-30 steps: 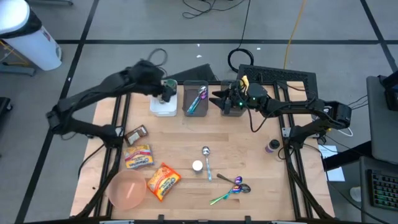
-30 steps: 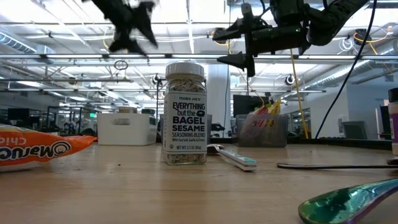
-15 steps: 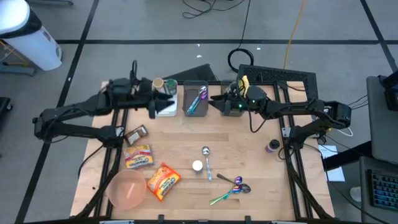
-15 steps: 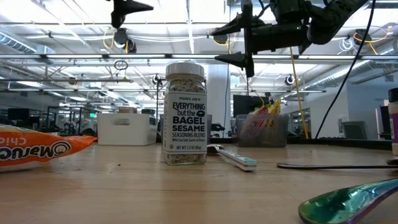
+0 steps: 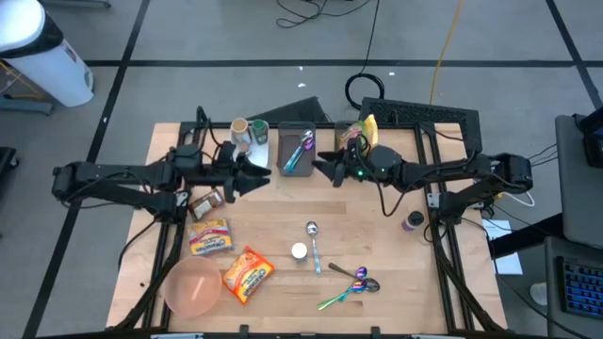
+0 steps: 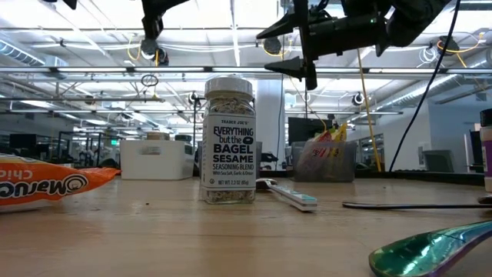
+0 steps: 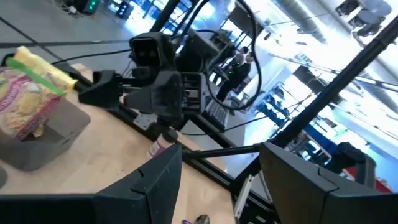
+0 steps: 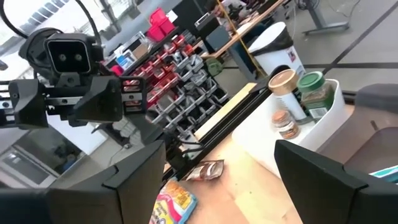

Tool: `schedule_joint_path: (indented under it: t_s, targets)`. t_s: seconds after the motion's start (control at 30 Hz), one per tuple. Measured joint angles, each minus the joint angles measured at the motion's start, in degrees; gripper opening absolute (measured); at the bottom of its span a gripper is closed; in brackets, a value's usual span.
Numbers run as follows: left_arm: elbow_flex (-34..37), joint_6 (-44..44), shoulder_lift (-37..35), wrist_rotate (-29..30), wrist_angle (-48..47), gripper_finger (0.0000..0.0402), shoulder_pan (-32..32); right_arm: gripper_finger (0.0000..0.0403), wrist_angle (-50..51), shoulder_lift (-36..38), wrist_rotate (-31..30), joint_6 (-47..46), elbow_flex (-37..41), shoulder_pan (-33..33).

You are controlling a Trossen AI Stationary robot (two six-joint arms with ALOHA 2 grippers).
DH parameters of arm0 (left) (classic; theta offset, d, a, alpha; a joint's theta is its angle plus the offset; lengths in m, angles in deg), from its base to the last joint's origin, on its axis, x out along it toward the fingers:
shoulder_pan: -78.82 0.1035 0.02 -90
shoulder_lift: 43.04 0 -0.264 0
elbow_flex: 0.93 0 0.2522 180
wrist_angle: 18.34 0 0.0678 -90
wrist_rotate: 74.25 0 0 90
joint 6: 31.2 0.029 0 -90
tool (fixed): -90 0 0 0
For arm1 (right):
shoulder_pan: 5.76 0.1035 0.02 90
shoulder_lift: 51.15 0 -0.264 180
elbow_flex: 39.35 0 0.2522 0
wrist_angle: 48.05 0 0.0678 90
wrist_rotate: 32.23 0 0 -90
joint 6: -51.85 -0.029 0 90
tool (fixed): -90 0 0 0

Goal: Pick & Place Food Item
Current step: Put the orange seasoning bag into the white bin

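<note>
Left gripper back from the white bin; both grippers' jaws apart, empty.

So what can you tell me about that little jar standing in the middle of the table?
The seasoning jar is clear, filled with a speckled seed mix, capped with a white lid. Its white label reads "Everything but the Bagel Sesame Seasoning Blend". It stands upright on the wooden table, untouched, with a spoon lying just beside it.

Grey floor w/ dark tape lines, cables trailing across it. White bin in one corner. Big open workshop behind: ceiling strip lights, shelving w/ red bins, desks further back.
</note>
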Motion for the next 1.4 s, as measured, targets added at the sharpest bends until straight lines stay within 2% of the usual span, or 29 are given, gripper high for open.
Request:
schedule_joint_path:
  t_s: [0.43,0.73,0.83,1.23,1.4]
  targets:
    - [0.01,-0.39,1.16,0.11,4.00,0.0225,-1.50,0.0293,-0.44,0.00,0.28,-1.86,0.00,1.12]
    - [-0.02,2.78,1.15,1.80,12.24,0.0225,-1.45,0.0293,-0.25,0.00,0.21,-0.70,0.00,2.92]
    - [-0.02,1.52,1.14,3.19,12.48,0.0225,-1.17,0.0293,-0.16,0.00,0.21,-0.33,0.00,3.10]
    - [-0.02,1.30,1.14,2.76,10.13,0.0225,0.97,0.0293,-2.58,0.00,0.19,-2.29,0.00,3.10]
    - [-0.02,0.82,1.14,0.46,10.21,0.0226,3.18,0.0293,-2.61,0.00,0.19,-1.98,0.00,3.10]
